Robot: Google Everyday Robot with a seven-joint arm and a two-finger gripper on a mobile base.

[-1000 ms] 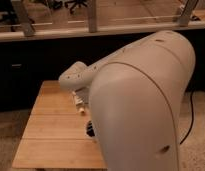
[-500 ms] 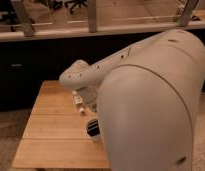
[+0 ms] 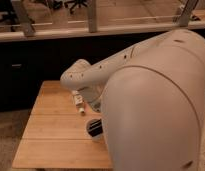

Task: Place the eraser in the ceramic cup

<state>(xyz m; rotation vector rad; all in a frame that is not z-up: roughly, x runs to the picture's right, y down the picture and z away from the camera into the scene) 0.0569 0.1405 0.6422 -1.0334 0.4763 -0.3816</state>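
Since the earlier frames, my arm has barely moved, and about as much of the wooden table is showing below it. I am seeing the gripper near the centre of the frame, just under the rounded wrist joint, and it is hanging over the middle of the table. Its fingers are clenched together. A small pale piece is sticking out at the tip, but I cannot tell if this is the eraser or only a part of the gripper.

Lower and a little to the right, a small round object with a dark inside is standing on the table; I am taking it as the ceramic cup. It is partly hidden by the big white body of the robot, which is filling the right half of the frame. The gripper is near the cup but not touching it.

Behind the table, a dark cabinet front is running across the frame, under a pale ledge.
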